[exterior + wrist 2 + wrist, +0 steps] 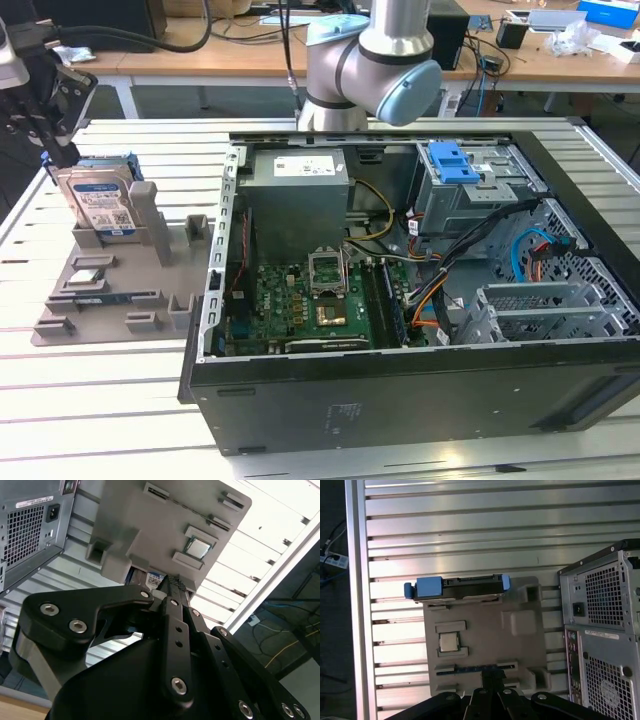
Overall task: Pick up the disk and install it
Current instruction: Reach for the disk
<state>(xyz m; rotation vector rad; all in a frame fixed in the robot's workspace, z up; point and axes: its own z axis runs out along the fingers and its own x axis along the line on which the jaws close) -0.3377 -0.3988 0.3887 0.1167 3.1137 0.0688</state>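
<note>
Pincer (492,676) together above slatted metal table (470,530); disk (457,587) upright in tray (515,625); desks (235,55) behind.

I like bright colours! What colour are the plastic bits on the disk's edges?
Bright blue, clearest on the disk in the first wrist view.

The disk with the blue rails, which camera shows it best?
The exterior view: the disk stands upright in the grey holder, its label facing the camera. The first wrist view shows it edge-on with its blue rails; the second wrist view, just a sliver of label.
</note>
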